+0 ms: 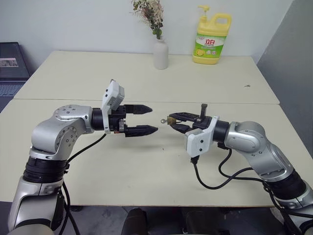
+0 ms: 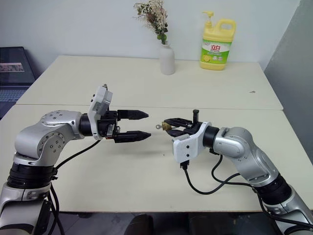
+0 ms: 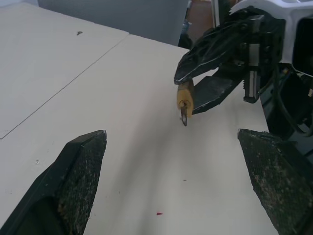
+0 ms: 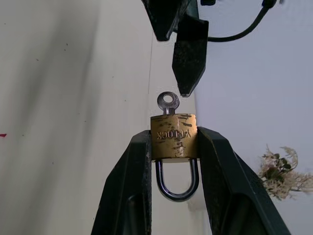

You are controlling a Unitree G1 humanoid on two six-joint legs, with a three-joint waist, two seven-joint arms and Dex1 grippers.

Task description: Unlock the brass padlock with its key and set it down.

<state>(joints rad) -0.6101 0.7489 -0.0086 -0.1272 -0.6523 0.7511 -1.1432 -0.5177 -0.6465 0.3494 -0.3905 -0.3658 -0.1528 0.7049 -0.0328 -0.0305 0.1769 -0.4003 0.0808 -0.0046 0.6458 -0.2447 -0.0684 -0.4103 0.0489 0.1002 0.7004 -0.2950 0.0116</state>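
- Left gripper (image 1: 149,120) raised above the near table (image 1: 146,186), two black fingers spread wide, nothing between them, tips aimed across at the other arm.
- Just past those tips, well clear of the tabletop: the key (image 4: 167,103), already seated in the keyway, round silver bow poking out toward the left fingers.
- Next along, the brass padlock (image 4: 173,136), pinched by its two narrow sides between the right fingers, shackle tucked back between them toward the wrist, still looking closed.
- Right gripper (image 1: 172,122) partly closed on that brass body, holding it out level.
- Handling, as a judgement: small, rigid and light, so weight no concern; smooth metal faces likely slippery, and a twist on the key could spin the body in a loose pinch. Best kept clamped on the narrow sides as now.
- Key bow thin and flat: best taken across its flat faces, close to the lock, then turned; easy to miss or knock askew at that size.
- Counts: one padlock, one key, two grippers, two tables pushed together.
- Far table, left to right: one white vase (image 1: 161,54) with dried sprigs, one yellow pump bottle (image 1: 212,38).
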